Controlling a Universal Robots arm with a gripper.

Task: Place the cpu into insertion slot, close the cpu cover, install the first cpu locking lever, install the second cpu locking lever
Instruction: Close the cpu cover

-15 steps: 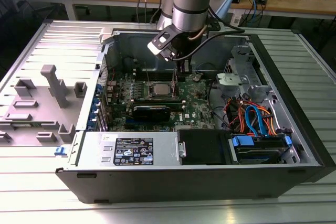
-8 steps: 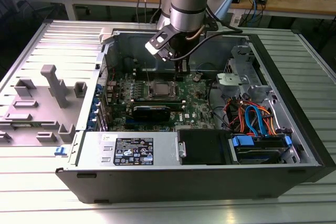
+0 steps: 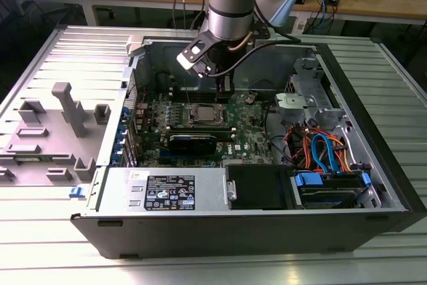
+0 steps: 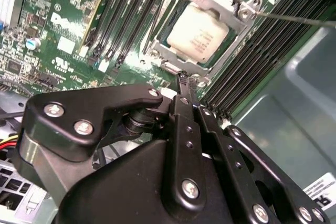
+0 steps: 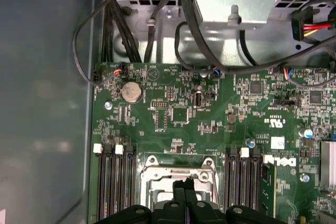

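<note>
My black end effector (image 4: pixel 184 80), tips pressed together, hovers with the dull grey square cpu (image 4: pixel 197 31) at its seven o'clock in the exterior view, seated under the thin silver cpu cover (image 4: pixel 220 4); I judge the thin steel locking lever (image 4: pixel 294 19) needs precise hooking.

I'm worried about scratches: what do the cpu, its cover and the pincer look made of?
The cpu: metal face, dull pale grey, matte with faint print. The cpu cover: thin sheet metal, probably steel, bright silver with glinting edges. The pincer: black with a soft sheen and silver screws; painted metal or hard plastic, the look leaves it open.
</note>
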